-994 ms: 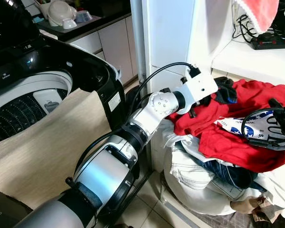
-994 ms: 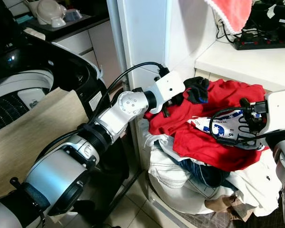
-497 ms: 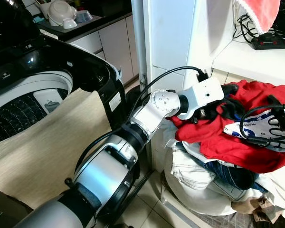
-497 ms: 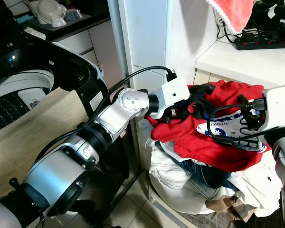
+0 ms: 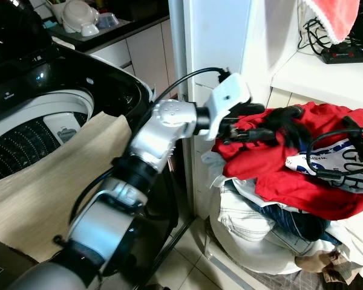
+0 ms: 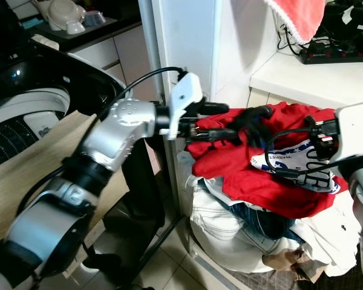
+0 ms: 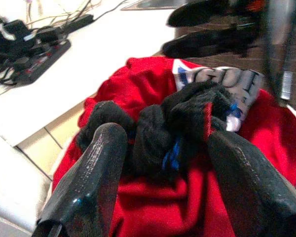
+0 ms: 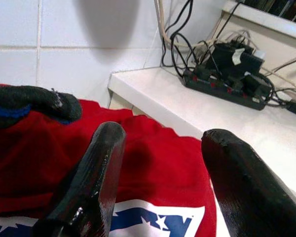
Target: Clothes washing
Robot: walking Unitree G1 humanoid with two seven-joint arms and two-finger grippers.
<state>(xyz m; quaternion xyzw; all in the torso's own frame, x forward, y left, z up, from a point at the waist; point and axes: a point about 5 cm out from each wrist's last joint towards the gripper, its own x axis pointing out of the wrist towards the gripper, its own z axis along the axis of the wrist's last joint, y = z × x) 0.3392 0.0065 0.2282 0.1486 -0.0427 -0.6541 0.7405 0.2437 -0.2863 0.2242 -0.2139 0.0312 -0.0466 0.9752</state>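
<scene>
The crumpled black garment with blue trim (image 5: 284, 121) is being straddled, not yet pinched, by the spread fingers of the left gripper (image 5: 263, 124) atop the red laundry pile (image 5: 302, 175), far right of the open washing machine drum (image 5: 36, 133), while the open-fingered right gripper (image 8: 160, 182) is hovering at the pile's right.

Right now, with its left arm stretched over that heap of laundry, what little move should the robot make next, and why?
Probably close the left gripper. Its fingers are open on either side of the bunched black garment lying on the red shirt, so squeezing should catch it for lifting toward the open washing machine. The right gripper hovers open over the red shirt.
</scene>
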